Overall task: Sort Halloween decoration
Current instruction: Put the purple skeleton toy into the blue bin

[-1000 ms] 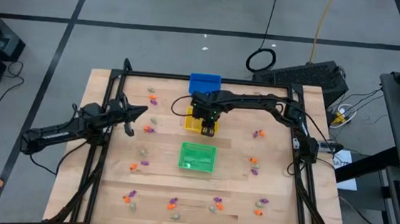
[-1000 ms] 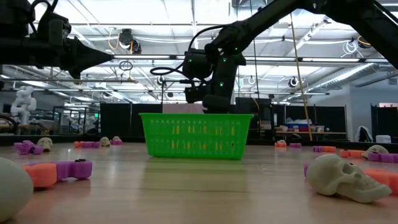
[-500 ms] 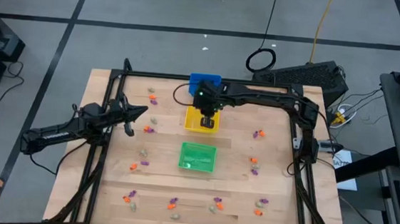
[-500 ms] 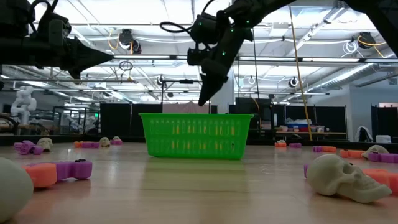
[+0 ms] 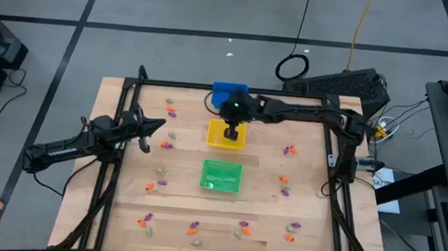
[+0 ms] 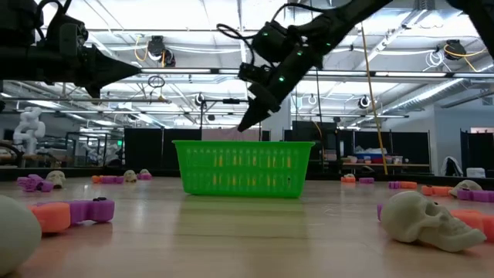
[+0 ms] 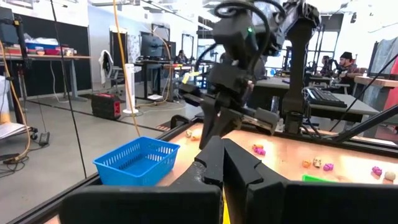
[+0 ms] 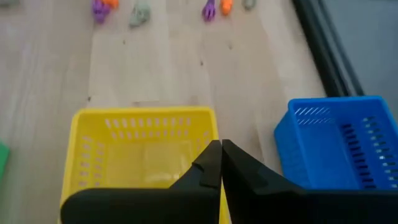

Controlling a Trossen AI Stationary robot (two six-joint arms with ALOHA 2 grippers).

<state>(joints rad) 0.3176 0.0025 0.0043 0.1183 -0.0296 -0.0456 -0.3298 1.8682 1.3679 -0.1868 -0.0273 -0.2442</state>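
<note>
The Halloween decoration lies scattered on the wooden table as small orange, purple and pale pieces, for instance at the left point(image 5: 168, 143), the right point(image 5: 288, 150) and along the near edge point(image 5: 193, 229); a pale skull point(image 6: 432, 222) lies close to the low camera. My right gripper point(image 5: 231, 134) point(image 8: 221, 149) hangs shut and empty above the yellow bin point(image 5: 226, 134) point(image 8: 146, 149), slanting down. My left gripper point(image 5: 158, 123) point(image 7: 222, 149) waits shut and level above the table's left side.
The blue bin point(image 5: 229, 91) point(image 8: 339, 140) stands at the far edge behind the yellow one. The green bin point(image 5: 222, 176) point(image 6: 243, 167) stands nearer the table's middle. A black frame point(image 5: 131, 86) rims the table. People sit at desks beyond the table.
My right gripper has risen from low over the yellow bin and drawn back toward the far edge. It has tipped from pointing nearly straight down to slanting. In the low view its fingers have come up from behind the green bin's rim.
</note>
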